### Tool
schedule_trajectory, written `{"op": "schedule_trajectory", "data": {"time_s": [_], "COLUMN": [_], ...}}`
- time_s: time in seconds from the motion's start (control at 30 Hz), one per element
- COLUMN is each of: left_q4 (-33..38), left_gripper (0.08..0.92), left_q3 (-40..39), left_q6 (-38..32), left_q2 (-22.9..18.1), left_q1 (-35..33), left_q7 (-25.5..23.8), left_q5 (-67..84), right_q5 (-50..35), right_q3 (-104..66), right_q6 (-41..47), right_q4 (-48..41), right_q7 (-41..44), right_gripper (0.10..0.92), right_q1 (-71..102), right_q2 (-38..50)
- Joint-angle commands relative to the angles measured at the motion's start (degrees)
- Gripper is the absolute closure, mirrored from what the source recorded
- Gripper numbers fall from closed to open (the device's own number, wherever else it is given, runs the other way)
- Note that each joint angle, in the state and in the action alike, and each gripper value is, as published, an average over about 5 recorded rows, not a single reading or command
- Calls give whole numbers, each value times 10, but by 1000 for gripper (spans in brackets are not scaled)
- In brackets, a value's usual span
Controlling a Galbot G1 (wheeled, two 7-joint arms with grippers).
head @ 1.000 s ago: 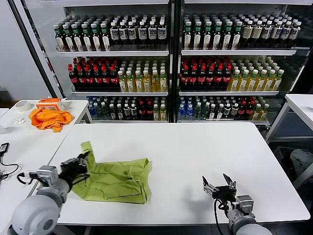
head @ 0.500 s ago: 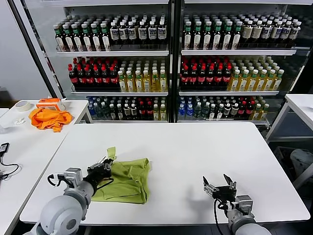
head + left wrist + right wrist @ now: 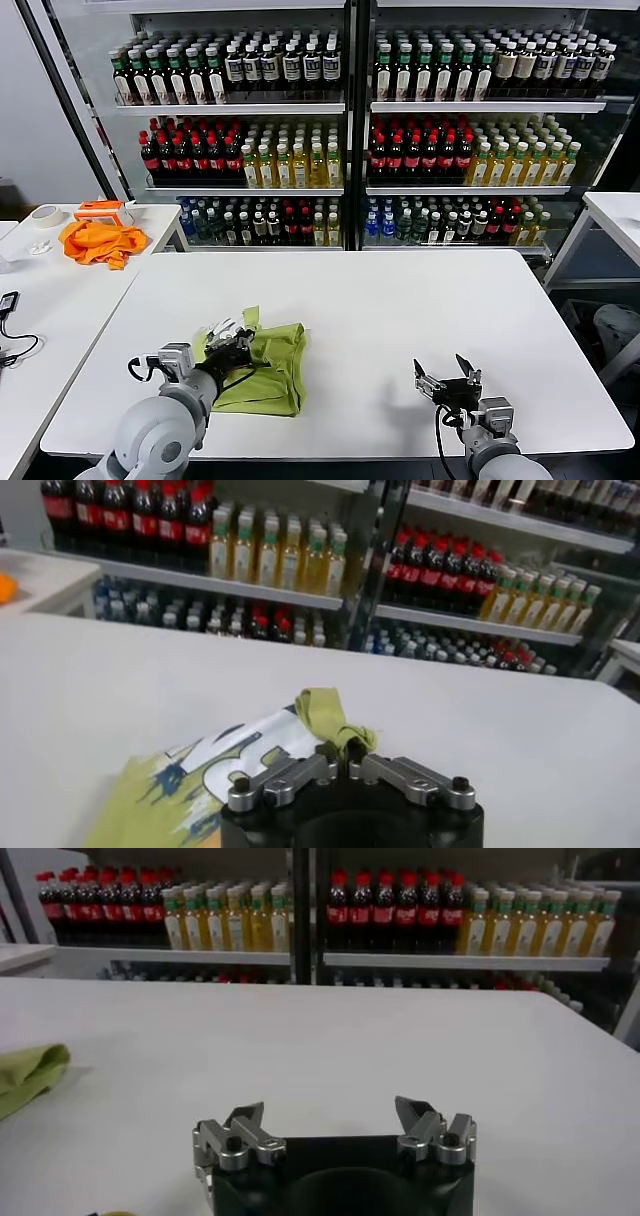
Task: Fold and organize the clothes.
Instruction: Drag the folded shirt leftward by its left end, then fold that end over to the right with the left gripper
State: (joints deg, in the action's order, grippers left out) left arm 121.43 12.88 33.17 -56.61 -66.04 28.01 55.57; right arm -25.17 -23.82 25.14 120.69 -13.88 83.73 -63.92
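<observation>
Shirt fabric pinched in the left gripper [image 3: 233,340]: jaws closed tight on a bunched corner of the light yellow-green T-shirt [image 3: 270,365], held just above the rest of the garment. Left wrist view confirms it, the fingertips [image 3: 322,754] meet with a knot of green cloth standing up between them, and the white printed graphic [image 3: 235,760] shows on the fabric lying under the gripper.

T-shirt sits on the white table [image 3: 400,310], toward the robot's left and near the front edge, partly doubled over itself; the lifted corner is over its left portion, print side turned up there.

Right gripper [image 3: 447,381] low over the table near the front edge on the robot's right, well apart from the shirt. Jaws spread wide, nothing between them. Right wrist view shows both fingers [image 3: 240,1128] apart over bare tabletop, with an edge of the green shirt far off.

Side table on the left carries a bright orange garment [image 3: 98,242] and a roll of tape [image 3: 46,215]. Behind, shelving stocked with rows of bottles [image 3: 340,140].
</observation>
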Motion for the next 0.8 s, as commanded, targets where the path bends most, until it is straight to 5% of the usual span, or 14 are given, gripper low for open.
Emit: {"op": "schedule_trajectory", "data": {"time_s": [0.03, 0.3, 0.43, 0.63, 0.8], "left_q4": [-24, -47, -24, 37, -27], "left_gripper": [893, 893, 828, 656, 508], "left_q3": [-30, -38, -20, 99, 158], "left_q6": [0, -1, -4, -18, -22], "left_q2": [-51, -99, -106, -28, 29], "left_q1": [22, 23, 21, 2, -83], "left_q7": [10, 7, -4, -44, -91], "left_q5": [20, 36, 52, 21, -186], "right_q5": [2, 3, 4, 6, 6], "right_q3": [0, 3, 4, 0, 4], "right_q6": [-1, 1, 2, 2, -2], "right_q4": [-4, -10, -8, -5, -10], "right_q7": [0, 0, 0, 1, 4], "right_gripper": [203, 203, 203, 203, 203], "right_q1": [-2, -6, -9, -5, -10], "right_q2": [-1, -1, -1, 3, 4]}}
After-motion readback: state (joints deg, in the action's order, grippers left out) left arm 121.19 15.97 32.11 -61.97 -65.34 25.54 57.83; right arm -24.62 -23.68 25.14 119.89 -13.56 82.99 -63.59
